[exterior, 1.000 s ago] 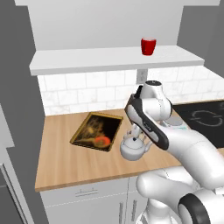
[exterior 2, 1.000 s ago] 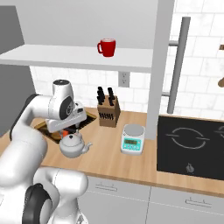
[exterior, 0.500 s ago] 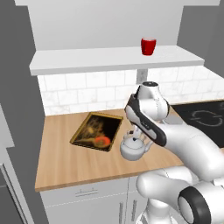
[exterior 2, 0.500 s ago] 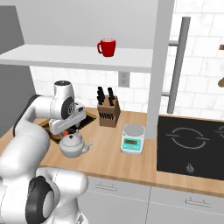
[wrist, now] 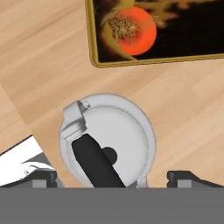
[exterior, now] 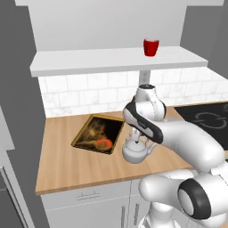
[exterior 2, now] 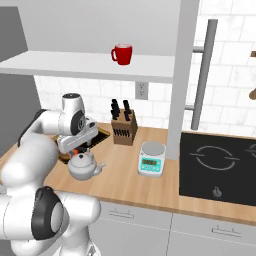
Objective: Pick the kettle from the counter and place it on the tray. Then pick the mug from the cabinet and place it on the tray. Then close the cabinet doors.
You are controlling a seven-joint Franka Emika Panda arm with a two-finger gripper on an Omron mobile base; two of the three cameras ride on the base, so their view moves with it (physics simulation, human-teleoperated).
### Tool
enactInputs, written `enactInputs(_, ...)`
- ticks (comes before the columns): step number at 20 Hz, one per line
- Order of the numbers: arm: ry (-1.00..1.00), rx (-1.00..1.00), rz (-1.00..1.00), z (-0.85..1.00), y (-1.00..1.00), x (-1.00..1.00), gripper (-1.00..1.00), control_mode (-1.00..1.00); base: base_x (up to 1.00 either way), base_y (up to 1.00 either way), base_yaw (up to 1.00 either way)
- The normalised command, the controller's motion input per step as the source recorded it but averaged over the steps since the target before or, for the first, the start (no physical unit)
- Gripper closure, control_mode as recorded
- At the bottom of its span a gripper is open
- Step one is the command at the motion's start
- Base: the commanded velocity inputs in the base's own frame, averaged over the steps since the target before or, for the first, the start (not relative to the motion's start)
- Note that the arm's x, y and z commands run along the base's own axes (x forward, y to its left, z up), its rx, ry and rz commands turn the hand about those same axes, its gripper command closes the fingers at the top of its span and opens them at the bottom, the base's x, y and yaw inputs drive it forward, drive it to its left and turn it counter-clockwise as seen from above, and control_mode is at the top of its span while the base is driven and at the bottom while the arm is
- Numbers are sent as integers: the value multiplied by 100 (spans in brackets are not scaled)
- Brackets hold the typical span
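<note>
The silver kettle (exterior: pixel 136 151) stands upright on the wooden counter (exterior: pixel 67 164), just right of the dark tray (exterior: pixel 98 133) with the golden-orange pattern. My gripper (wrist: pixel 114 177) hangs open straight above the kettle (wrist: pixel 127 131). One fingertip (wrist: pixel 41 177) shows on each side of the kettle's body, neither touching it. Its dark handle (wrist: pixel 94 159) runs between them. In the right base view the gripper (exterior 2: pixel 80 150) sits low over the kettle (exterior 2: pixel 84 166). The red mug (exterior: pixel 151 46) stands on the cabinet's white shelf (exterior: pixel 116 60), also seen as the mug (exterior 2: pixel 122 54).
A brown knife block (exterior 2: pixel 123 127) and a small kitchen scale (exterior 2: pixel 151 159) stand on the counter right of the kettle. A black cooktop (exterior 2: pixel 220 165) lies further right. An open cabinet door (exterior 2: pixel 181 75) with a long bar handle (exterior 2: pixel 202 75) stands beside the shelf.
The hand has come down a little toward the kettle. The jaws have stayed open, and the kettle, tray and mug have not moved.
</note>
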Motion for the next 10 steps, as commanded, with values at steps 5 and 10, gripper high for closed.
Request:
enactInputs(5, 4, -2, 0, -20, 11, 13, -100, -100, 0, 0, 0)
enactInputs(10, 3, 0, 0, -7, 3, 5, 100, -100, 0, 0, 0)
